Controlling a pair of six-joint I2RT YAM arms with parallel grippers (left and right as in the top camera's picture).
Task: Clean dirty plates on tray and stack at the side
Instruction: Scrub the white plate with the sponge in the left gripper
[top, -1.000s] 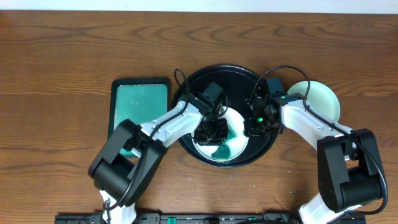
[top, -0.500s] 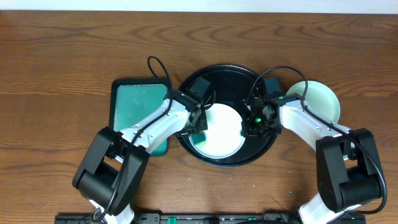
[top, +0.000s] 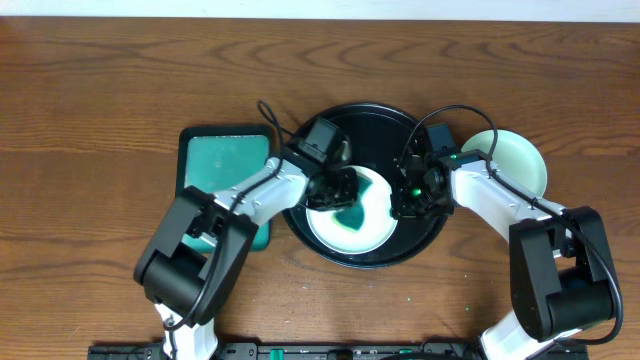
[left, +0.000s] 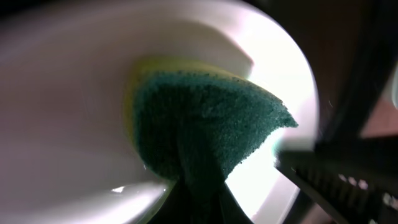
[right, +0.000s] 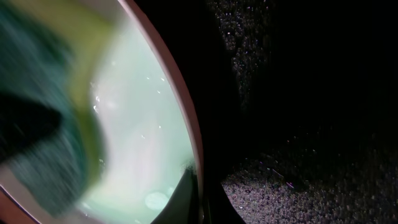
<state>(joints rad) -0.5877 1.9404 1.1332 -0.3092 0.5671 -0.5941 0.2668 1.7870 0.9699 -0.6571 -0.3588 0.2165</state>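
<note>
**Sponge on plate, rim pinned from the right**

The plate (top: 375, 230) lies in the tray (top: 372, 112), between the two grippers. The left gripper (top: 338, 195), clenched on the sponge (left: 205, 118), reaches in from the plate's left and presses the sponge near its middle. The right gripper (top: 404, 203) sits at the plate's right rim and appears to pinch it, though its wrist view is dark. Scrubbing would best run toward that pinned edge. A pale plate (top: 512, 162) rests on the table (top: 120, 90) just right of the tray, nearer the right arm.
</note>
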